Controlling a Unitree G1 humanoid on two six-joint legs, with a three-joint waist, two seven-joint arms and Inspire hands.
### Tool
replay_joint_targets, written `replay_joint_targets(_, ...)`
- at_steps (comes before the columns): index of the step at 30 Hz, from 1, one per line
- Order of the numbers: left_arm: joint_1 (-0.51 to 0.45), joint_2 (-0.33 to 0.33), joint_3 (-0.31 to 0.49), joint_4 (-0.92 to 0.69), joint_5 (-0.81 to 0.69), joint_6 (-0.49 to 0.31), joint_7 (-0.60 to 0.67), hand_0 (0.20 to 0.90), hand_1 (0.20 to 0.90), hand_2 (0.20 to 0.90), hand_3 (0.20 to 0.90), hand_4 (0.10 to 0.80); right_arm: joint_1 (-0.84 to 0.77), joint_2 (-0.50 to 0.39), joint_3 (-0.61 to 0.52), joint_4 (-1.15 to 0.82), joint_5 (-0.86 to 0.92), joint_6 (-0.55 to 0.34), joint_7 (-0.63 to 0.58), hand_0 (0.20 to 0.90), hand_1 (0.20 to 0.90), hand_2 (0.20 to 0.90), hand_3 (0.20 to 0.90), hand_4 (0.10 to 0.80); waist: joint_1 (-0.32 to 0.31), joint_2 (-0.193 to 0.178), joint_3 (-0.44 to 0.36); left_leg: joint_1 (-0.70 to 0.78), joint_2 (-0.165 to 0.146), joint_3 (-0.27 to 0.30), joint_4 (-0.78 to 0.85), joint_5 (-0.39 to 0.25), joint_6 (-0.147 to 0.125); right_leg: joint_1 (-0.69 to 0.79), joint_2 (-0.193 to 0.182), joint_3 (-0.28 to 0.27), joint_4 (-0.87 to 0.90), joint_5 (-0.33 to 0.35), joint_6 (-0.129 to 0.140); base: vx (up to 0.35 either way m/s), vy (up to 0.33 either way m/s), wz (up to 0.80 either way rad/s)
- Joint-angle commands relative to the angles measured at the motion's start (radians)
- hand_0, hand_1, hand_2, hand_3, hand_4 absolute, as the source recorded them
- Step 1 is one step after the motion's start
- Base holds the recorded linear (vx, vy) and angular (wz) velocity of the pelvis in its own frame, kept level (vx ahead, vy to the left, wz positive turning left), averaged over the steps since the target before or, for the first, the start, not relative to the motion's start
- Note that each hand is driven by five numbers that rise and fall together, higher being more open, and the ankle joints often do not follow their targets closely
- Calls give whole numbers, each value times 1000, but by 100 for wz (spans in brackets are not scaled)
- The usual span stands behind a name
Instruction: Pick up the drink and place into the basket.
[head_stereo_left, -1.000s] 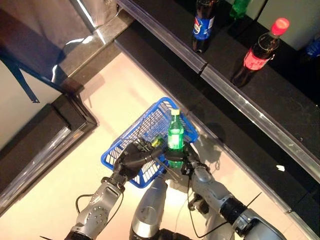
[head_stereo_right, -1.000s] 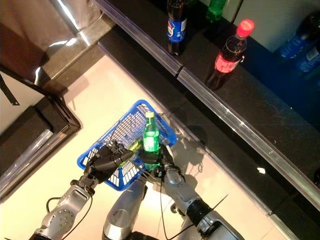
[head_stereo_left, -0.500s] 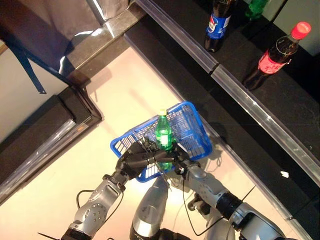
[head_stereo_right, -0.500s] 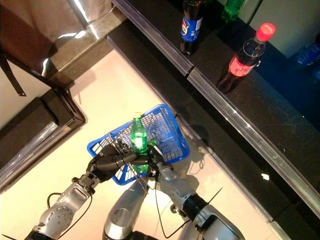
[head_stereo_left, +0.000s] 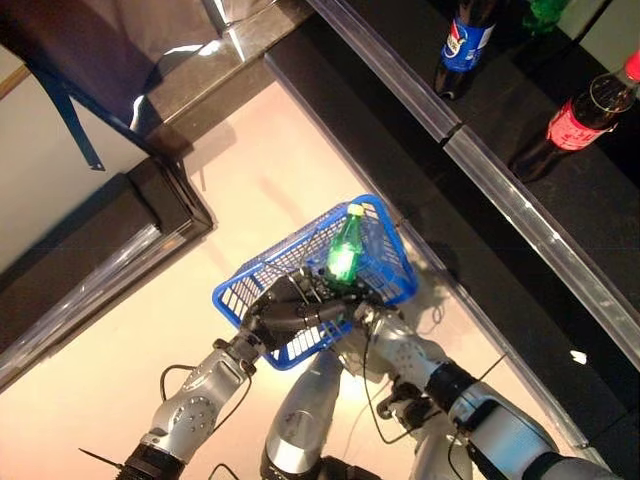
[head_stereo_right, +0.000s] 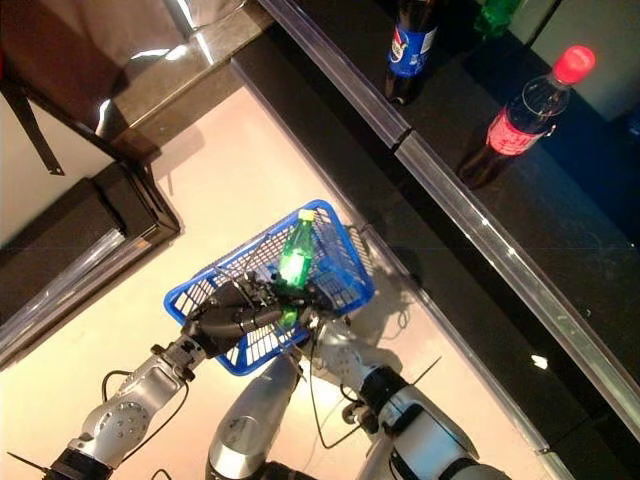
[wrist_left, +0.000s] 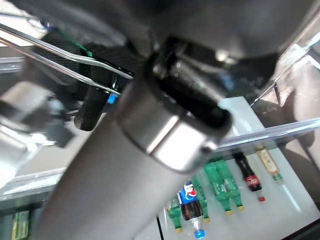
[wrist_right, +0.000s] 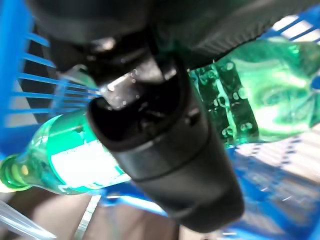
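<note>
A green drink bottle (head_stereo_left: 343, 256) with a yellow-green cap leans over inside the blue wire basket (head_stereo_left: 238, 291), its cap pointing away from me. My right hand (head_stereo_left: 362, 318) is shut on the bottle's lower part; in the right wrist view its thumb (wrist_right: 160, 140) lies across the green bottle (wrist_right: 250, 100). My left hand (head_stereo_left: 283, 312) is curled round the basket's metal handle (wrist_left: 75, 60) at the near rim.
A dark shelf behind a clear rail (head_stereo_left: 520, 215) runs across the right. On it stand a blue-labelled cola bottle (head_stereo_left: 462, 45) and a red-labelled one (head_stereo_left: 575, 125). A dark ledge (head_stereo_left: 100, 250) borders the pale floor on the left.
The bottle stood upright at the basket's near edge; now it is tipped over and lower inside the basket. The camera has shifted too.
</note>
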Motion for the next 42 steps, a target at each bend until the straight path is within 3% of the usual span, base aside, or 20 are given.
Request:
replay_joint_targets(1, -87, -53, -81, -393, -73, -45, -192, 300, 300, 300, 200, 100, -186, 153, -26, -34, 149, -77, 58, 300, 300, 300, 200, 100, 4, 69, -24, -39, -28, 11, 74, -6, 57, 42, -10, 52, -85, 170, 8, 17, 34, 4)
replay_joint_targets(7, -114, -68, -118, -381, -72, -79, -145, 300, 300, 300, 200, 100, -233, 193, -75, -24, 395, -158, 13, 300, 300, 300, 200, 100, 2, 71, -24, -46, -27, 19, 73, -6, 63, 26, -17, 59, -73, 176, 10, 11, 21, 1)
replay_joint_targets(12, -118, -77, -134, -385, -59, -105, -115, 300, 300, 300, 200, 100, -221, 233, -45, -75, 427, -173, -17, 300, 300, 300, 200, 100, -3, 70, -24, -52, -25, 25, 66, -1, 66, 9, -17, 67, -70, 182, 14, -1, 21, 0)
replay_joint_targets(21, -123, -80, -148, -390, -64, -125, -86, 300, 300, 300, 200, 100, -202, 270, -8, -74, 528, -104, -37, 300, 300, 300, 200, 100, -4, 70, -24, -61, -22, 36, 59, 4, 71, -12, -20, 71, -59, 185, 14, 0, 0, 0)
replay_joint_targets(30, -110, -74, -168, -383, -48, -168, -90, 300, 300, 300, 200, 100, -113, 307, 114, -111, 471, -3, -51, 300, 300, 300, 200, 100, -12, 66, -24, -80, -16, 45, 49, 15, 73, -50, -12, 83, -54, 192, 15, -3, 4, -2)
replay_joint_targets(42, -119, -56, -181, -386, -61, -205, -76, 300, 300, 300, 200, 100, -47, 318, 218, -87, 202, 117, -9, 300, 300, 300, 200, 100, -15, 57, -24, -93, -12, 46, 27, 31, 73, -81, 6, 93, -57, 196, 15, -3, 1, -2)
